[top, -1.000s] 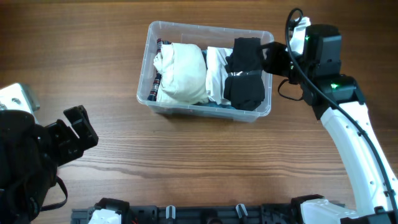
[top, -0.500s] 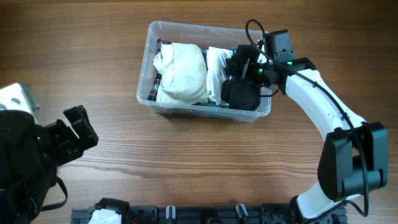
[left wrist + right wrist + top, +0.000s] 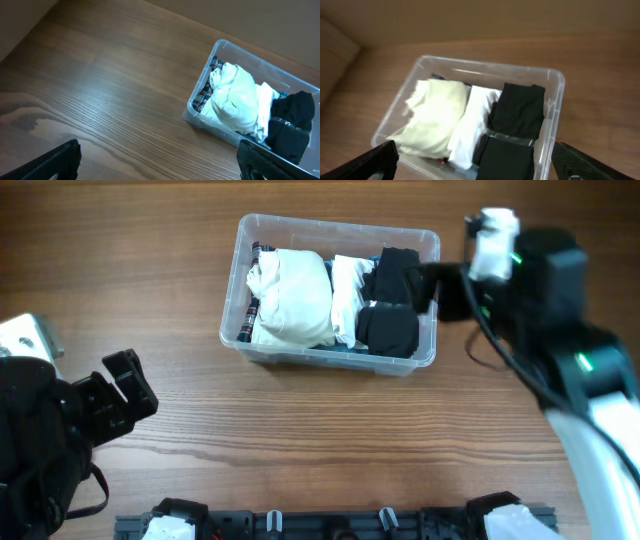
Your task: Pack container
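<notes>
The container (image 3: 232,300) is a clear plastic bin at the back middle of the wooden table. It holds a cream garment (image 3: 290,295), a white garment (image 3: 347,300) and black garments (image 3: 392,305), with a plaid cloth (image 3: 252,310) against its left wall. My right gripper (image 3: 428,285) hovers open above the bin's right end. In its wrist view the container (image 3: 485,62) lies below my right gripper (image 3: 480,167), with nothing between the fingers. My left gripper (image 3: 125,390) stands open at the front left, far from the bin. My left gripper (image 3: 162,165) is over bare wood, the container (image 3: 200,95) ahead to the right.
The wooden table (image 3: 330,430) stretches in front of the bin. A black rack (image 3: 330,525) runs along the front edge. My right arm (image 3: 590,370) reaches up along the right side.
My right gripper was down in the bin, shut at the black garments; it has opened, risen and drawn back right. The black garments stay in the bin. The left arm has not moved.
</notes>
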You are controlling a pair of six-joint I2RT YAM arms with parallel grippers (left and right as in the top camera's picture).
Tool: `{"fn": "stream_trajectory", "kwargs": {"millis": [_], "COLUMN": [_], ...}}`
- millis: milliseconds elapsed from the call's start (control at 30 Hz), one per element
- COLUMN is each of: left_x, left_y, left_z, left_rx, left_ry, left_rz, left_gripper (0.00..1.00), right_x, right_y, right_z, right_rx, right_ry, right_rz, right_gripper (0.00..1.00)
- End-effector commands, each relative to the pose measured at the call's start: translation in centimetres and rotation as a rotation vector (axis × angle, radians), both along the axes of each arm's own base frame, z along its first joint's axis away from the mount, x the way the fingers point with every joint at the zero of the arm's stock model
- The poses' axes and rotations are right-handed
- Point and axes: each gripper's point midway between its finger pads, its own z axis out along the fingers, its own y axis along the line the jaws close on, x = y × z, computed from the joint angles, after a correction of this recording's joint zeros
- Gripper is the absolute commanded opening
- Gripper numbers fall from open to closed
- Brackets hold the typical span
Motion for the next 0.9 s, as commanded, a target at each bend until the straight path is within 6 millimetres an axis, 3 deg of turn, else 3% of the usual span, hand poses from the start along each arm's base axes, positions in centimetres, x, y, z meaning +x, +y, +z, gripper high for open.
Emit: {"fn": "stream_trajectory", "kwargs": {"millis": [0, 133, 367, 500, 600, 867], "left_x": [0.0, 0.0, 0.0, 0.0, 0.0, 0.0], "left_y": [0.3, 0.3, 0.3, 0.3, 0.3, 0.3], "left_z": [0.2, 0.2, 0.2, 0.2, 0.2, 0.2], "left_rx": [0.011, 0.011, 0.011, 0.011, 0.011, 0.011], "left_ry": [-0.007, -0.007, -0.007, -0.007, -0.007, -0.007], "left_rz": [0.014, 0.014, 0.014, 0.014, 0.014, 0.014], "left_gripper": [1.00, 1.00, 1.00, 1.00, 1.00, 1.00], "right_x": [-2.8, -5.6, -8.1, -9.1, -9.3, -10.3], "right_y": [-0.2, -1.3, -7.6, -9.7, -11.1, -12.7], "right_z": [0.9, 1.1, 4.5, 4.1, 1.7, -9.5], "right_rx": [-0.016, -0.038, -0.170, -0.249, -0.261, -0.159], "right_ry": [-0.012, 0.004, -0.162, -0.208, -0.233, -0.247], "right_rz": [0.041, 0.020, -0.261, -0.330, -0.378, -0.447], "right_gripper": [1.00, 1.00, 1.00, 1.00, 1.00, 1.00]}}
